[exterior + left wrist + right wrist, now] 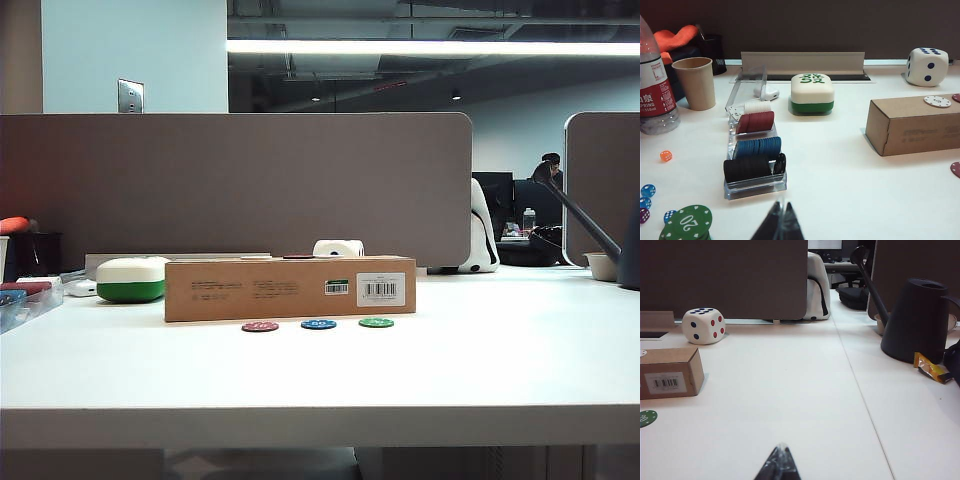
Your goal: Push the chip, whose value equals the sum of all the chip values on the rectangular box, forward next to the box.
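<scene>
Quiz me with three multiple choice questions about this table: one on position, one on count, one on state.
1. The green chip lies where?
A. in front of the rectangular box
B. on the box
C. behind it
2. Chips in the front row?
A. two
B. three
C. five
3. The left tool and right tool are?
A. holding chips
B. shut, holding nothing
C. wide open

A: it lies on the table before the barcode end.
B: red chip, blue chip, green.
B: each wrist view shows tips together, nothing between.

Green chip (pixel 376 322) flat, before brown box (pixel 290 288) — apart
</scene>
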`<state>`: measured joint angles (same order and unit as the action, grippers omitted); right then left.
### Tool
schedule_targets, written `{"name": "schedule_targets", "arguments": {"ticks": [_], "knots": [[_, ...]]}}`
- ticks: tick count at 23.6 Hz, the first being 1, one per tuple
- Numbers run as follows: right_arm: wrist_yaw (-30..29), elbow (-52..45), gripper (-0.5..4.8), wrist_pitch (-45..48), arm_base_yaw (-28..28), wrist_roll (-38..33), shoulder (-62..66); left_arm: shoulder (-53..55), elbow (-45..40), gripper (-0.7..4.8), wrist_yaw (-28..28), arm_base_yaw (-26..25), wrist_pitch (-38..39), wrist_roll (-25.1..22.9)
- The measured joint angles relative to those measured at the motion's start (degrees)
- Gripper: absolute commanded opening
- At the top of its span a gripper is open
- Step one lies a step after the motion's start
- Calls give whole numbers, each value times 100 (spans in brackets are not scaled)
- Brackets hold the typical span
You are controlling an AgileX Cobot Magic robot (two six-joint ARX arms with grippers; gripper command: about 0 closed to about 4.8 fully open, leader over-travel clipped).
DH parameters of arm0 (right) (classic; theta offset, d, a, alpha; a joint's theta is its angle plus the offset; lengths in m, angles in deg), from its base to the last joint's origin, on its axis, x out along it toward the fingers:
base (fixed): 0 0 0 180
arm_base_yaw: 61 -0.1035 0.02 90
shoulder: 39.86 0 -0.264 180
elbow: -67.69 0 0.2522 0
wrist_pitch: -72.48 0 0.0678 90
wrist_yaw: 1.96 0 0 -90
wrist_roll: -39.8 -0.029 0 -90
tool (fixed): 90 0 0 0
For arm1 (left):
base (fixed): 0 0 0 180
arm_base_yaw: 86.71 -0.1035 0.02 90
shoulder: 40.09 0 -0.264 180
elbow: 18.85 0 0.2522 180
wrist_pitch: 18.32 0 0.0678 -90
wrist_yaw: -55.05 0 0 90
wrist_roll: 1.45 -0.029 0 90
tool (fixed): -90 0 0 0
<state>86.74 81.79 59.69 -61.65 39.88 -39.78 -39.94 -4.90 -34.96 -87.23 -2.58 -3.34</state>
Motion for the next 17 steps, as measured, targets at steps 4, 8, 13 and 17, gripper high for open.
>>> {"name": "schedule_targets", "arguments": {"ticks": [4, 8, 13, 17], "knots": [[2, 0, -5, 0, 0, -2, 0, 0, 0, -5, 0, 0, 0, 0], [2, 0, -5, 0, 0, -2, 0, 0, 0, -5, 0, 0, 0, 0], [2, 0, -5, 0, 0, -2, 0, 39, 52, -5, -2, 2, 44, 0], [2, 0, -5, -4, 2, -2, 0, 992, 835, -5, -2, 450, 505, 0]]}}
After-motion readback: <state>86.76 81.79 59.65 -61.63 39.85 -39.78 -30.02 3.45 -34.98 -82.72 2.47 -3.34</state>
